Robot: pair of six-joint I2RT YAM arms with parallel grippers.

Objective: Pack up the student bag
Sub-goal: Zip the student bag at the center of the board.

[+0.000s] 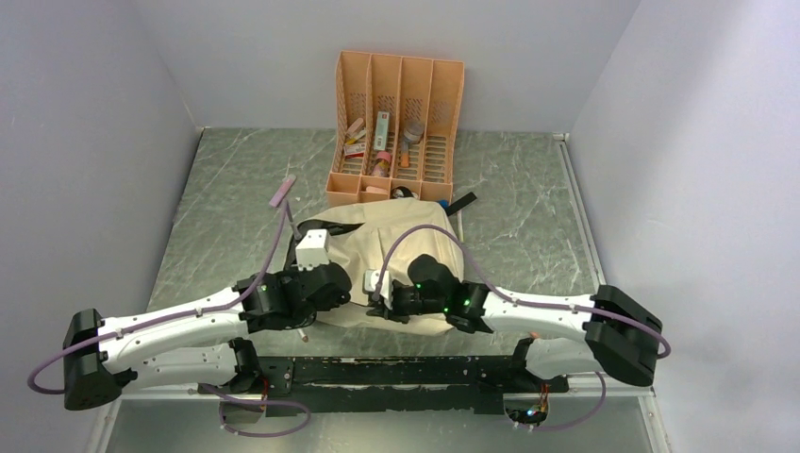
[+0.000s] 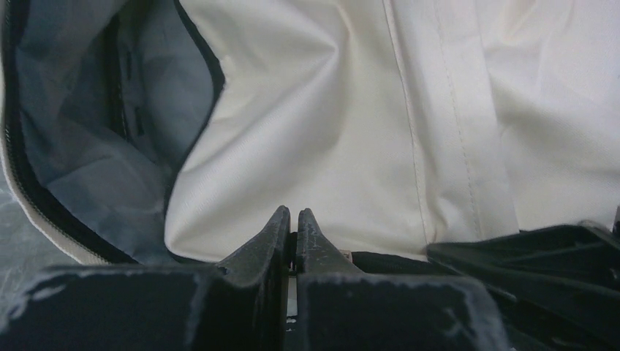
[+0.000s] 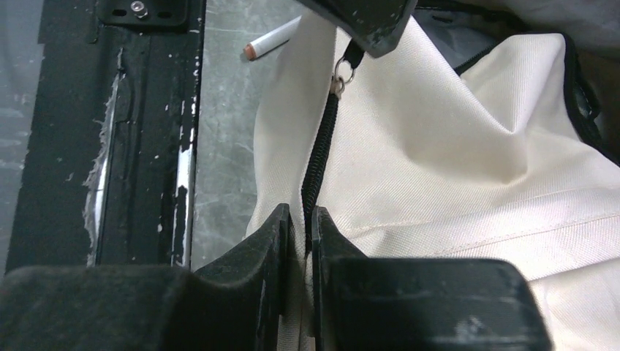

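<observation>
The cream student bag (image 1: 396, 243) lies in the middle of the table, just beyond both wrists. In the left wrist view its mouth gapes at the left, showing grey lining (image 2: 95, 117). My left gripper (image 2: 294, 213) is shut at the bag's near edge. The right wrist view shows one of its fingers (image 3: 369, 18) pinching the black zipper pull (image 3: 352, 55) above the slider. My right gripper (image 3: 301, 212) is shut on the bag's cream fabric beside the black zipper track (image 3: 320, 157). The two grippers (image 1: 363, 294) sit close together at the bag's near side.
An orange slotted organiser (image 1: 396, 113) holding small items stands behind the bag. A pink stick (image 1: 281, 192) lies on the table to the left. A white pen with an orange tip (image 3: 272, 40) lies near the black base rail (image 3: 95, 131). A black strap (image 1: 462, 202) pokes out at the back right.
</observation>
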